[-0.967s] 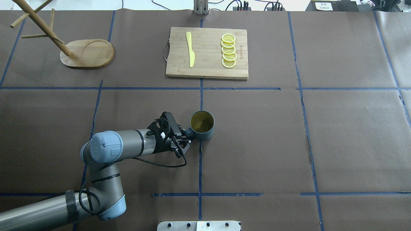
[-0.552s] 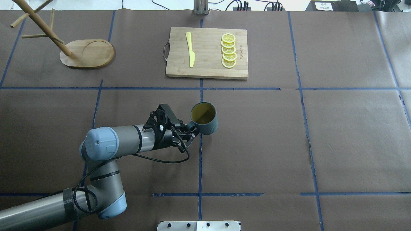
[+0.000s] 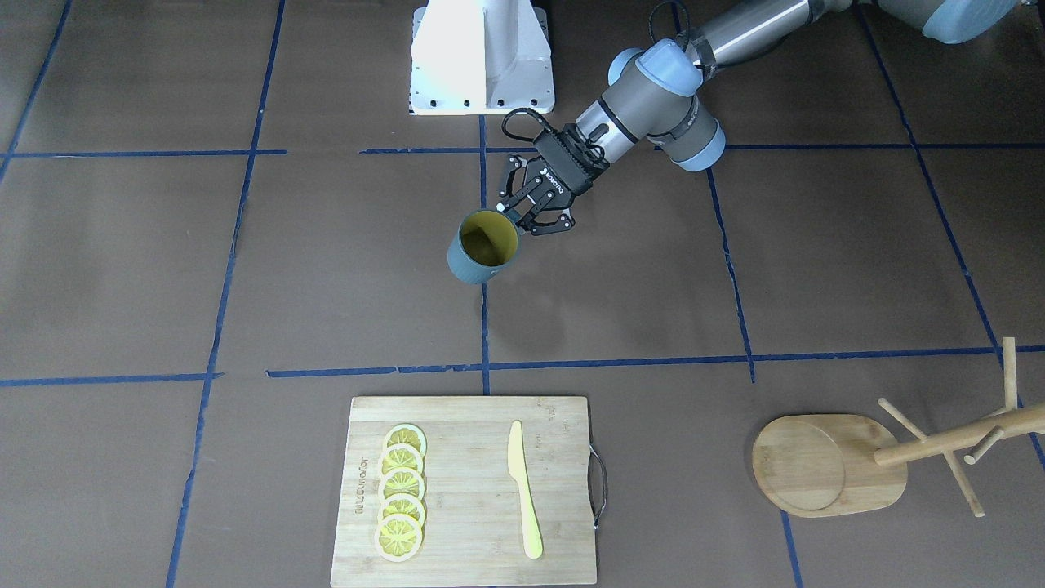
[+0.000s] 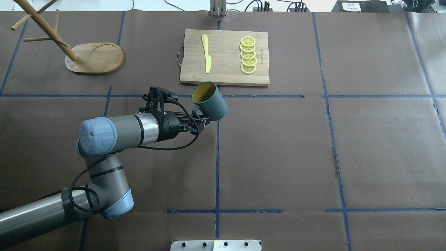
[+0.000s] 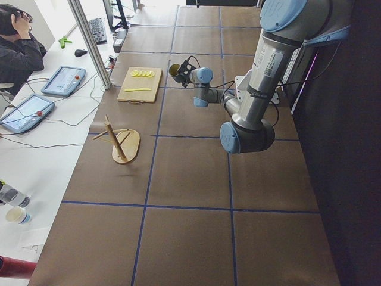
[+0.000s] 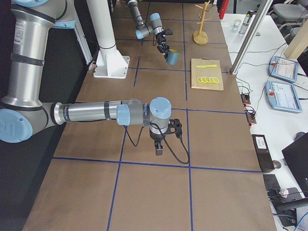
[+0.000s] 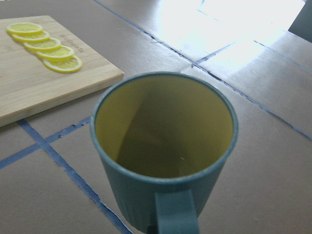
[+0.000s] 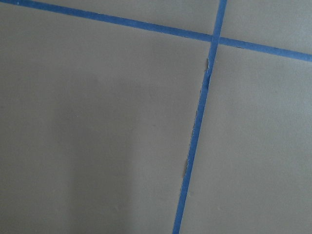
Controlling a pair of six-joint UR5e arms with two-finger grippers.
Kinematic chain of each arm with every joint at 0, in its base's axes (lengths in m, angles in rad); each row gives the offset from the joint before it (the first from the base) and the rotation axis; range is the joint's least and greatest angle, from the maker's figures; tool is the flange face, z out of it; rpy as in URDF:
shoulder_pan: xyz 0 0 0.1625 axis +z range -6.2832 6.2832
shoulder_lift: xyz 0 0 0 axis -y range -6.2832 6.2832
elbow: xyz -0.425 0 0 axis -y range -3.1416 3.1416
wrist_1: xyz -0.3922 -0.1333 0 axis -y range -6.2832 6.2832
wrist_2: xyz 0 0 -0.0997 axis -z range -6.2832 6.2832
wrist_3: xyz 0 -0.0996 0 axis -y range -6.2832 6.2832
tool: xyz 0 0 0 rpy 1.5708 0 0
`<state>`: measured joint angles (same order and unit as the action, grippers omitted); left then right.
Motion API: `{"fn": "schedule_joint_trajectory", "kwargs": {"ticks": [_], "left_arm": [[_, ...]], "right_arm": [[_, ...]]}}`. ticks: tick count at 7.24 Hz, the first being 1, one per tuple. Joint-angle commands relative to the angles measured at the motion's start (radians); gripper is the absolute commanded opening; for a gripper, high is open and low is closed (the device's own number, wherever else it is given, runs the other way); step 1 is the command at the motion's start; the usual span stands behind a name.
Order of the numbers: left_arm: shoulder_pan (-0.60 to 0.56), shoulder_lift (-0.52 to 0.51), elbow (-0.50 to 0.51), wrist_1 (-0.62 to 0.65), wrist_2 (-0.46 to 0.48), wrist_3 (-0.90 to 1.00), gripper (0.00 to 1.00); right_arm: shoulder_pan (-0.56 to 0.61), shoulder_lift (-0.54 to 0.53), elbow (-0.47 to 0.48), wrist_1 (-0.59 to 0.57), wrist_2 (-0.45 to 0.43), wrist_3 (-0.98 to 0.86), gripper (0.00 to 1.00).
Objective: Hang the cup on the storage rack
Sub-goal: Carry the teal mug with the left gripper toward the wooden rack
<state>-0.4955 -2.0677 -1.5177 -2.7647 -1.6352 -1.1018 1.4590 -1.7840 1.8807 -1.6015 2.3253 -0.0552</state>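
Overhead exterior: cup (image 4: pixel 210 104) is held off the table (image 4: pixel 348 139) by its small handle (image 4: pixel 195 112). Left claw (image 4: pixel 205 120) is closed narrow on the handle, and the mouth is tilted toward 11 o'clock. Rack (image 4: pixel 94 58) is seen well apart at 10 o'clock from the cup, cutting board (image 4: pixel 226 75) just past it at 12. Risks judged: the cup could be swung or slipped in the thin pinch during the carry. With the loop partly blocked by the claw, a peg (image 4: pixel 41 39) could be missed or the rack tipped. Right claw (image 6: pixel 159 149): opening cannot be told.
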Motion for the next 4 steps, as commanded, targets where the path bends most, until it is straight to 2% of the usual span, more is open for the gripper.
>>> {"fn": "schedule_joint_trajectory", "kwargs": {"ticks": [1,4], "left_arm": [[-0.093,-0.002,-0.001,-0.007,-0.006,-0.391,0.00],[-0.236,-0.002,-0.002,-0.016,-0.043,-0.838,0.00]], "right_arm": [[0.000,0.000,0.000,0.000,0.000,0.000,1.00],[0.000,0.000,0.000,0.000,0.002,0.000,1.00]]}}
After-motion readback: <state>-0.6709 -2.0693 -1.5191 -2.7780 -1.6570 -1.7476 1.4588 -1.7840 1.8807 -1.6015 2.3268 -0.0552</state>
